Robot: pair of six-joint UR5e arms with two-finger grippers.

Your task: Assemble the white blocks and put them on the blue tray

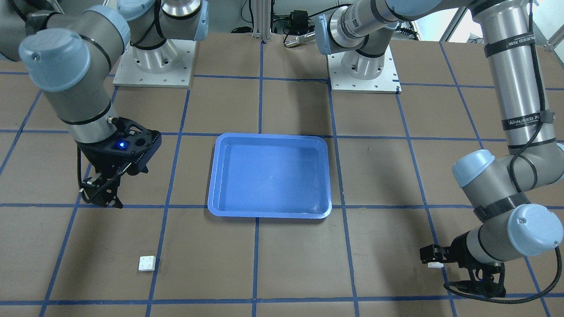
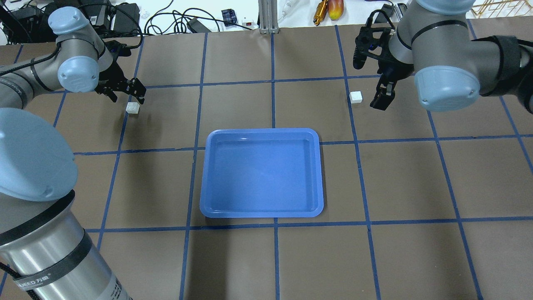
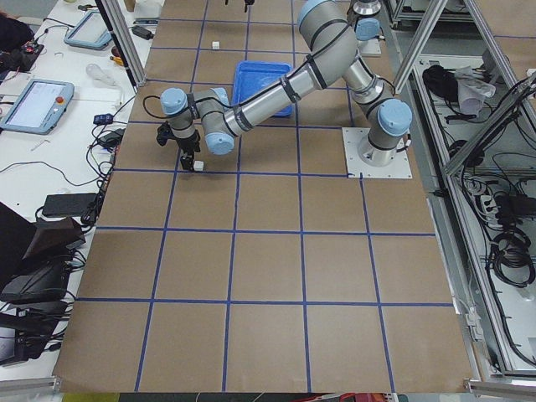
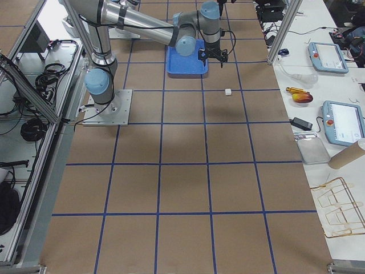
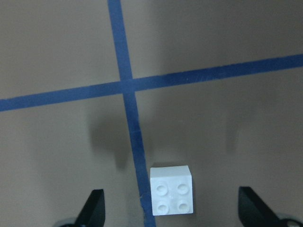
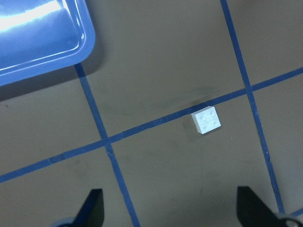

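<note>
Left gripper [image 2: 127,98]: low over the table, jaws spread wide, nothing pinched. The left white brick [image 5: 172,190], four studs up, sits between the fingertips with a gap on either side, one edge touching a strip of the blue tape grid [image 2: 272,83]. Right gripper [image 6: 171,208]: hangs above the table, jaws likewise spread, nothing pinched. The right white brick [image 6: 207,120], four studs up, lies right of centre in the wrist view, well apart from both fingertips and just beside a tape line. Overhead view, clock centred on the blue tray [image 2: 260,175]: left white brick at 10 o'clock, right white brick at about 2 o'clock, both well apart from the raised rim and from each other. The tray lies flat with rounded corners, long sides facing 12 and 6, its 6 o'clock rim just beside a tape line. Bare brown table [image 2: 416,179] lies between the tray and each brick, with a wider stretch toward 6 o'clock. The table edge at 12 o'clock backs onto cables [image 2: 166,18] and an aluminium post [image 2: 266,16]. The left arm [image 2: 37,166] bulks large at 8 o'clock. Writing: a black strap [image 1: 524,119] on the left arm reads "WANJEED" in white; a second strap higher up is only partly legible.
</note>
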